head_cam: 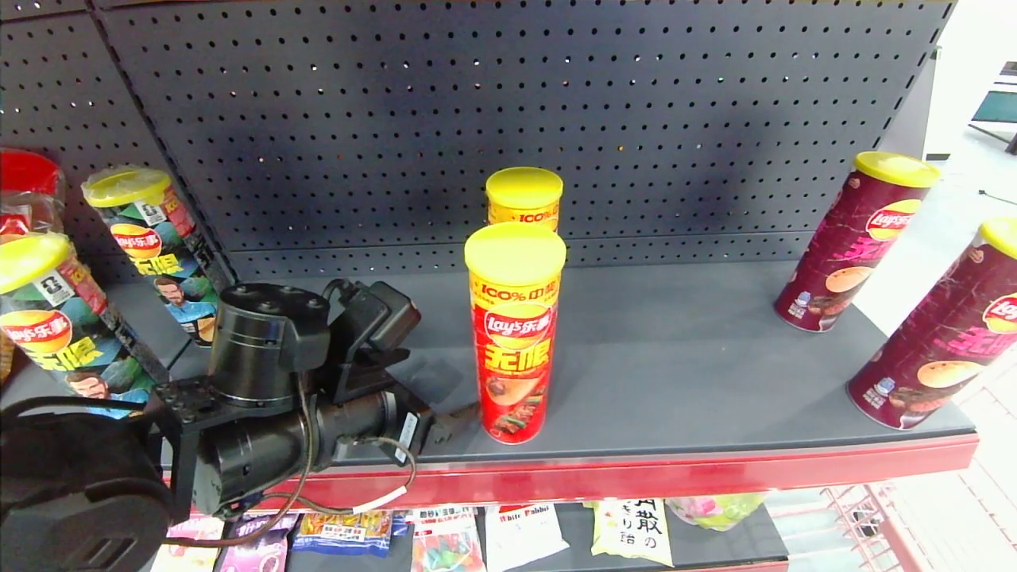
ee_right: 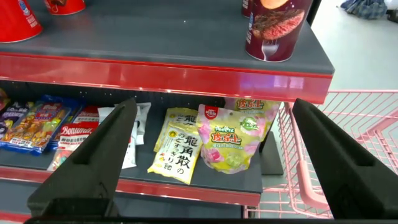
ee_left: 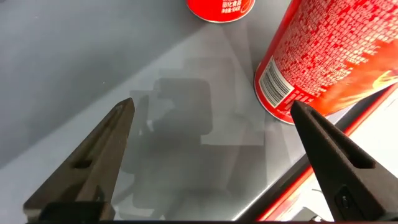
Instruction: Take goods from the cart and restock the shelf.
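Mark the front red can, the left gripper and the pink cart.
front red can (head_cam: 514, 342), head view, middle of its label.
left gripper (ee_left: 212, 106), left wrist view, midway between its open fingertips.
pink cart (ee_right: 364, 93), right wrist view, its top rail.

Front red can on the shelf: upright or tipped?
Upright: the front red can stands on its base on the shelf, yellow lid on top.

you have open shelf (head_cam: 675, 357) at three o'clock of the front red can (head_cam: 515, 334), clear through to the rear maroon can (head_cam: 854, 238) and the front maroon can (head_cam: 937, 334). at nine o'clock your left gripper (ee_left: 212, 106), spread wide, sits just beside it, green cans (head_cam: 151, 238) beyond; a second red can (head_cam: 523, 197) blocks twelve o'clock.
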Available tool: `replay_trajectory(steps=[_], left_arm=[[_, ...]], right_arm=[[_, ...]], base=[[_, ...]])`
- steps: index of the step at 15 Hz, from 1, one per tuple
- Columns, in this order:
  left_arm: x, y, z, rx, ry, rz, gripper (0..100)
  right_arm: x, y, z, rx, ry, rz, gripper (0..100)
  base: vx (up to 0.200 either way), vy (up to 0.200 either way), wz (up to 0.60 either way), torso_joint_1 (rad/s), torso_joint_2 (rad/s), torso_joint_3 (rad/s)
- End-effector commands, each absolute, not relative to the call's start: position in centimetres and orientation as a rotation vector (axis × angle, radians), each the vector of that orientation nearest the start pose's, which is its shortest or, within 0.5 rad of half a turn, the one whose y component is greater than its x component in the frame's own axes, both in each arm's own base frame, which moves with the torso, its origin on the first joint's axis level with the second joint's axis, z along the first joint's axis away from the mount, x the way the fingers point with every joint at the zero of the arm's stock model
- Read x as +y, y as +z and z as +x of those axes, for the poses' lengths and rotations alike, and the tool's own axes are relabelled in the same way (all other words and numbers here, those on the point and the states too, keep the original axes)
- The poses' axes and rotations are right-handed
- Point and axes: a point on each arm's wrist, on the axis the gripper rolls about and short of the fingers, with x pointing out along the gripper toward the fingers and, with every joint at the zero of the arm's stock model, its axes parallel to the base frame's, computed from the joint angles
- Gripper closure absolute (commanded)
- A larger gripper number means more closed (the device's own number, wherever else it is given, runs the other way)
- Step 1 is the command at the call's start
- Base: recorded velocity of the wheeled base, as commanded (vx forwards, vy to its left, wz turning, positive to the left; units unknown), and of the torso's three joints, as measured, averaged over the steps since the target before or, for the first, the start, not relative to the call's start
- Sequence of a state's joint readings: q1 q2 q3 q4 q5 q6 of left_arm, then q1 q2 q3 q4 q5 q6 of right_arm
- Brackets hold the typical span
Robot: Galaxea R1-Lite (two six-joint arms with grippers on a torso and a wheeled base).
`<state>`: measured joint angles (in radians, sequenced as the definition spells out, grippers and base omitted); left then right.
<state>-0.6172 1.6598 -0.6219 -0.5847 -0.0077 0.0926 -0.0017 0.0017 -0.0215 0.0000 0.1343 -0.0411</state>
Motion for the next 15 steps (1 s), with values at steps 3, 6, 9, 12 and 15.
replay_trajectory(steps=[3, 6, 9, 12, 15], left_arm=[[-15.8, 14.1, 22.3, 0.414, -0.634, 0.226, 0], [-14.8, 14.4, 21.0, 0.405, -0.627, 0.221, 0], [-13.1, 15.2, 18.5, 0.373, -0.625, 0.210, 0], [-10.6, 15.6, 16.1, 0.339, -0.538, 0.202, 0], [-8.6, 16.1, 14.3, 0.298, -0.404, 0.149, 0]], right_arm=[[0.3, 8.1, -2.5, -0.023, 0.133, -0.043, 0], [0.3, 8.1, -2.4, -0.025, 0.139, -0.075, 0], [0.3, 8.1, -2.4, -0.026, 0.140, -0.090, 0], [0.3, 8.1, -2.4, -0.026, 0.146, -0.081, 0], [0.3, 8.1, -2.4, -0.026, 0.145, -0.080, 0]], base=[[0.000, 0.000, 0.00, 0.000, 0.00, 0.000], [0.000, 0.000, 0.00, 0.000, 0.00, 0.000], [0.000, 0.000, 0.00, 0.000, 0.00, 0.000], [0.000, 0.000, 0.00, 0.000, 0.00, 0.000], [0.000, 0.000, 0.00, 0.000, 0.00, 0.000]])
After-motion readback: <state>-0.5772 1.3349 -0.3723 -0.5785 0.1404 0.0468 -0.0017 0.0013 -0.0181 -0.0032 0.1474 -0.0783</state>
